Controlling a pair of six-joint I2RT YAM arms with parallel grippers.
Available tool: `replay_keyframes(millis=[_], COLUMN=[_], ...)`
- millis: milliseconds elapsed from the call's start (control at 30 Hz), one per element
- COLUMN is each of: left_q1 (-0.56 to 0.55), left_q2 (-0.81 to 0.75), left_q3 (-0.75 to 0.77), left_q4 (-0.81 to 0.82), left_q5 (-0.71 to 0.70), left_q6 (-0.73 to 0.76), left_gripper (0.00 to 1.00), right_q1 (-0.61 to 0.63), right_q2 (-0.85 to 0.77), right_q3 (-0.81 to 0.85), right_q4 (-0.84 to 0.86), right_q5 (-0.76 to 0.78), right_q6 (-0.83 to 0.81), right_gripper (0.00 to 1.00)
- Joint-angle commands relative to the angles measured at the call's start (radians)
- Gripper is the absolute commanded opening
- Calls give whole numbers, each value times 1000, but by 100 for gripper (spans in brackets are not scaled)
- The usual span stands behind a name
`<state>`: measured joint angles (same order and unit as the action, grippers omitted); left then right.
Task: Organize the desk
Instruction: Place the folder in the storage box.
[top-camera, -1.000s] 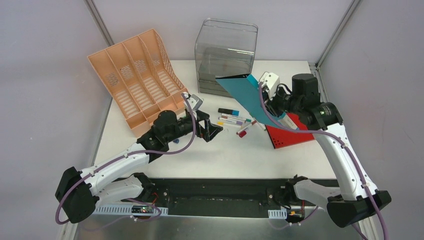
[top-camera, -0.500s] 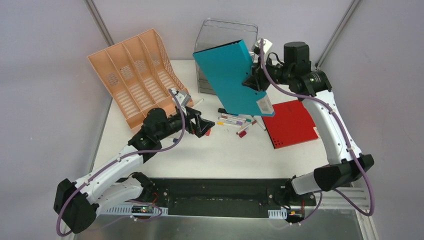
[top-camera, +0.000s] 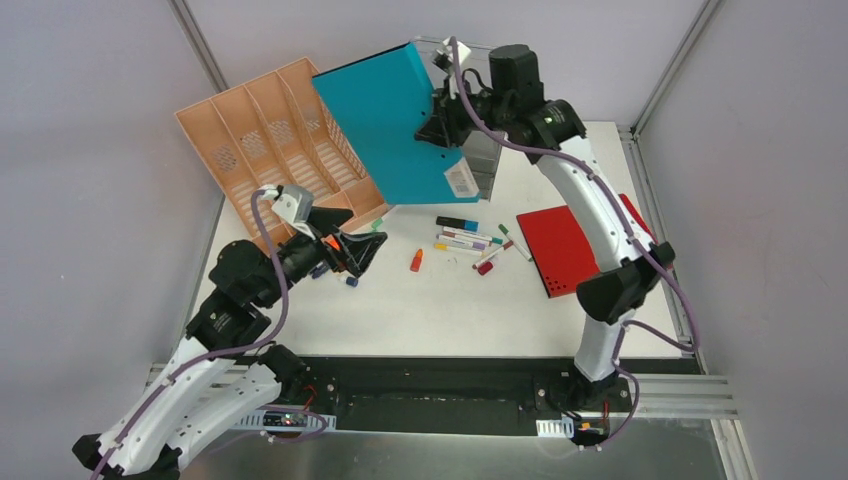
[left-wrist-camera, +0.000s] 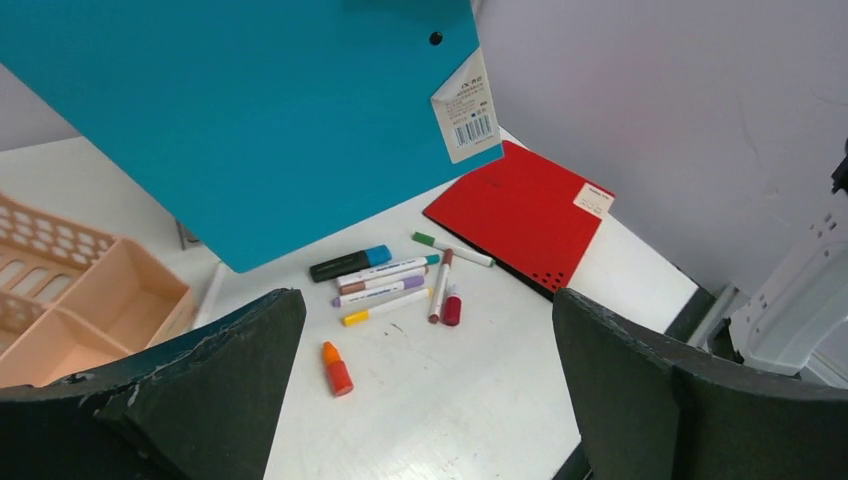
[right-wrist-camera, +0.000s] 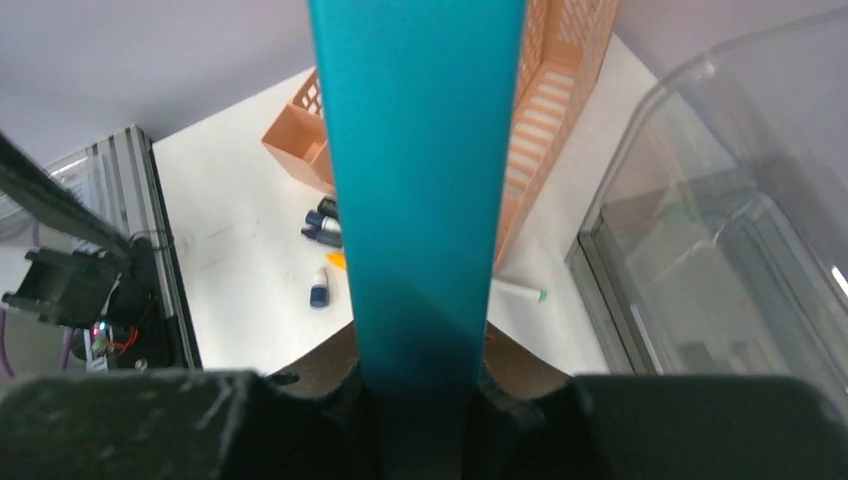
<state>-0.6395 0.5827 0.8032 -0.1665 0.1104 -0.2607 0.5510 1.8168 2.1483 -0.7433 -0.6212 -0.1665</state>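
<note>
In the last second the right pincer (top-camera: 440, 122) has carried the teal folder (top-camera: 385, 120) further up over the bench (top-camera: 450, 310) and across to the left. Before, the folder hung edge-on above the red folder (top-camera: 565, 250); now it hangs high in the air, its flat face toward the top camera, with its lower corner close over the near right end of the peach file rack (top-camera: 270, 150). The right pincer is pinching the folder at its right edge; in the right wrist view the folder stands straight up between the two jaws. The clear drawer box (right-wrist-camera: 720, 230) is now behind and to the right of this pincer, and the red folder lies uncovered on the bench, well below it. The left pincer (top-camera: 355, 250) has drawn back from the group of markers (top-camera: 465, 238) toward the front of the rack. Its jaws stay spread wide and hold nothing. The markers and a single orange marker (top-camera: 416, 262) lie ahead of it, and some dark blue ones (top-camera: 330, 270) just beside it. I judge that the teal folder is going to a slot of the rack, and that the left arm has moved away to give room. The tidying seems to be at an early stage, since the red folder and all markers are loose on the bench.
</note>
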Motion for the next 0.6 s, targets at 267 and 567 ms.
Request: replay_keyframes(millis=[267, 567], left_q1=[8, 7], left_q2=[-230, -323], left_q3=[-33, 30], left_q4=[-210, -356], left_q5=[-221, -311], left_q6=[-21, 39], left_gripper=[99, 99], right_q1=[71, 146], right_q2=[301, 459], right_q3=[451, 447], right_q4=[350, 661], right_q5=[48, 130], right_q6=[165, 190], right_gripper=[0, 0])
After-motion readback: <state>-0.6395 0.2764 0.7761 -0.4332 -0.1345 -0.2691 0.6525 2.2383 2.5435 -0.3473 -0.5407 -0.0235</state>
